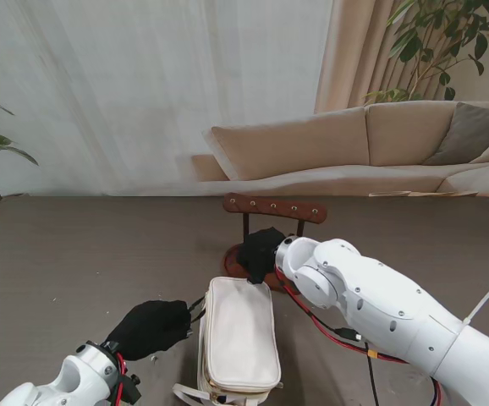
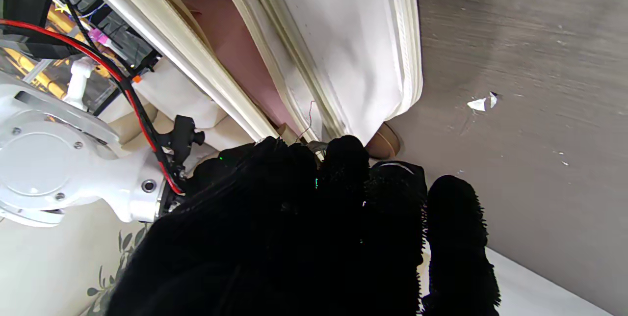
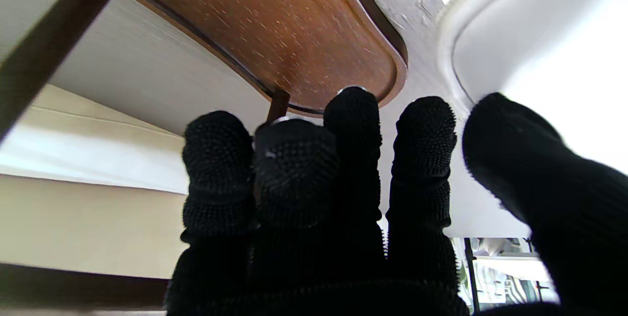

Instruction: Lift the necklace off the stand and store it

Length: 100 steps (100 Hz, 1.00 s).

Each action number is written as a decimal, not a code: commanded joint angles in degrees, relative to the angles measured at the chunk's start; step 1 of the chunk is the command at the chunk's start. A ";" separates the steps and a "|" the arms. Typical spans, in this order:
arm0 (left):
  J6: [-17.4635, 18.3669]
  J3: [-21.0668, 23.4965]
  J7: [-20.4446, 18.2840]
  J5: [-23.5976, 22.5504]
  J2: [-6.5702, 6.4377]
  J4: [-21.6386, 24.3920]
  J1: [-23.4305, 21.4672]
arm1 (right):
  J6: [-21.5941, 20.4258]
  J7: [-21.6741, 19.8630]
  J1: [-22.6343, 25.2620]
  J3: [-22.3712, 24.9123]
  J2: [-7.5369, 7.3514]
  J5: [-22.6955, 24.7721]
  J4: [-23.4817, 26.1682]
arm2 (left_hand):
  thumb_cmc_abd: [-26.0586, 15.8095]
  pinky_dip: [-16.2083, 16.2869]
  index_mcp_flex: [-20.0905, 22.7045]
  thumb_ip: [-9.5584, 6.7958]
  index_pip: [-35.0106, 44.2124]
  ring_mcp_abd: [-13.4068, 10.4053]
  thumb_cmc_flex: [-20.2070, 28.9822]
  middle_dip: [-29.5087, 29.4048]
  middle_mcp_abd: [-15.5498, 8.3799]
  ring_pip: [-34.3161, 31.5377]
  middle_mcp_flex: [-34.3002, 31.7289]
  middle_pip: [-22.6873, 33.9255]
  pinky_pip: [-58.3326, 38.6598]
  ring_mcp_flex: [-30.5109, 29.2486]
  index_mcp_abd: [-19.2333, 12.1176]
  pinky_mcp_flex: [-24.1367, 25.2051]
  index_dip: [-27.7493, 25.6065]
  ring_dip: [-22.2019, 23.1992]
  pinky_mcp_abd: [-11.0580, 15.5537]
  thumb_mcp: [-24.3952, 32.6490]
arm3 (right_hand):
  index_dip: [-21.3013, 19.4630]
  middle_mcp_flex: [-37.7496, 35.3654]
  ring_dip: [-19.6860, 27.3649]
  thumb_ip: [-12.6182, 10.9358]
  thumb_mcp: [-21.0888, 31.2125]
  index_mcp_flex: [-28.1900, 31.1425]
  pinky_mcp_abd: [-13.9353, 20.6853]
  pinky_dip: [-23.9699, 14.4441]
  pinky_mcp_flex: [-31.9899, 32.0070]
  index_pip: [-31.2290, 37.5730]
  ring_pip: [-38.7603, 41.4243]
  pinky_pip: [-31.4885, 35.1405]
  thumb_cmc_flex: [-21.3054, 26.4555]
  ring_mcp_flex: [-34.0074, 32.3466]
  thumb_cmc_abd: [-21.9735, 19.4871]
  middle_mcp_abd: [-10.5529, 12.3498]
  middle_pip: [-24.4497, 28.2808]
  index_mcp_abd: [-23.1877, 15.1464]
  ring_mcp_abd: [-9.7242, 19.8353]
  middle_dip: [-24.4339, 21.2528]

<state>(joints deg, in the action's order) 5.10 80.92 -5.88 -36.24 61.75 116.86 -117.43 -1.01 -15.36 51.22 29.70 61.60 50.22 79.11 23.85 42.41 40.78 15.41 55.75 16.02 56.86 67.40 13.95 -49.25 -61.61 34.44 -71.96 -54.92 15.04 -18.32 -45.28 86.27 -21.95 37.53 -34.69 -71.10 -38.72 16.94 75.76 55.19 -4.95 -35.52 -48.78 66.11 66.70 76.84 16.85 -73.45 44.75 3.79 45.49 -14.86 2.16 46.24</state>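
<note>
— Where is the right hand [image 1: 261, 251]?

— Low down at the foot of the wooden stand [image 1: 274, 207]. The stand's top bar is above and just beyond the hand, and in the wrist view its brown base [image 3: 274, 21] sits right at the fingertips [image 3: 422, 115].

— Is it open or closed?

— Four fingers lie side by side and the thumb stands apart, but I cannot tell whether anything is pinched between them.

— And the necklace?

— I can't make it out as a chain in any view. There is only a small silvery glint [image 3: 351, 89] at the tip of one finger, against the edge of the base. It may or may not be the necklace.

— What about the left hand [image 1: 151, 328]?

— It is above the tabletop [image 1: 75, 254], with its fingers bunched together and clamped on the near corner of the cream case [image 1: 243, 347]. The case stretches away from that hand toward the right hand.

— Is the case open?

— Yes. The left wrist view shows the lid [image 2: 343, 36] lifted just past the fingers [image 2: 346, 159] and the pink lining [image 2: 235, 46] showing in the gap.

— How close is the case to the right hand?

— Just beside it, since the case's rounded end [image 3: 515, 51] sits next to the thumb
</note>
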 commanded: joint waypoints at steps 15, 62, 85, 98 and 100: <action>-0.79 0.97 -2.34 0.39 -0.14 -0.72 1.55 | -0.13 -1.47 2.51 2.34 -1.10 2.04 1.85 | -1.18 -0.08 1.67 -2.50 4.89 0.25 2.19 -0.59 -0.13 0.41 0.01 0.15 0.56 0.23 -2.49 1.48 -1.80 0.28 0.11 0.07 | -0.68 -0.37 -0.65 -2.98 4.88 -0.41 0.69 -1.20 4.71 1.39 0.93 3.44 2.89 -2.24 0.67 -0.54 1.56 -0.79 1.44 0.63; -2.43 -2.03 -2.91 2.55 -0.23 -3.33 4.31 | -1.08 0.03 5.35 6.32 -1.18 1.92 2.08 | -1.20 -0.07 1.58 -2.43 4.91 0.44 2.22 -0.72 0.02 0.57 0.07 0.15 0.56 0.00 -2.25 1.39 -1.74 0.13 0.00 0.27 | 6.71 12.88 3.07 -11.21 -18.07 -16.99 -3.12 -1.66 12.09 -20.77 -15.12 0.73 -13.07 3.48 -23.81 -3.82 -8.06 7.92 -2.95 -11.81; -3.55 -5.13 -3.30 3.76 -0.33 -5.69 7.39 | -2.16 -5.00 5.09 6.51 -1.92 -1.80 2.20 | -1.08 -0.09 1.73 -2.42 4.95 0.57 2.20 -0.74 0.09 0.61 -0.04 0.24 0.61 -0.02 -2.15 1.32 -1.73 0.10 -0.17 0.26 | 7.72 15.32 2.83 -11.90 -30.31 -16.72 -3.31 -1.85 14.57 -21.84 -15.50 -0.52 -18.58 5.90 -32.01 -4.77 -8.65 8.57 -4.06 -13.15; -4.56 -7.32 -3.52 4.63 -0.34 -7.48 9.96 | -2.74 -6.65 5.42 7.04 -2.25 -3.46 2.01 | -1.02 -0.10 1.78 -2.40 4.96 0.61 2.14 -0.80 0.12 0.57 -0.09 0.25 0.61 -0.18 -2.10 1.20 -1.72 0.08 -0.30 0.35 | 7.13 15.17 2.67 -12.46 -33.26 -13.76 -3.45 -2.14 14.77 -20.61 -14.72 -0.39 -20.20 5.90 -34.12 -5.02 -7.98 8.58 -4.17 -12.95; -4.70 -7.64 -3.51 4.70 -0.33 -7.78 10.38 | -2.86 -6.79 5.57 7.23 -2.29 -3.67 2.01 | -1.02 -0.10 1.77 -2.39 4.96 0.62 2.12 -0.81 0.14 0.57 -0.12 0.26 0.60 -0.20 -2.14 1.16 -1.73 0.08 -0.33 0.36 | 7.03 14.99 2.62 -12.53 -33.36 -13.36 -3.46 -2.19 14.67 -20.42 -14.52 -0.28 -20.19 5.72 -34.18 -4.98 -7.78 8.60 -4.05 -12.86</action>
<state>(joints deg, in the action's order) 0.80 73.71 -8.05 -31.90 61.09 109.76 -107.90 -3.36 -21.29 56.22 36.48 59.62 46.96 81.17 23.85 42.41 40.78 15.42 55.94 16.02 56.87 66.81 13.95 -49.16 -61.60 34.43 -71.96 -54.92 15.04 -18.31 -45.28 86.27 -21.95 37.53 -27.39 -57.05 -35.98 5.77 45.03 40.26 -6.96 -35.59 -47.91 44.61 50.87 76.75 -1.00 -68.54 12.60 0.39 37.22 -7.10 -1.19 33.51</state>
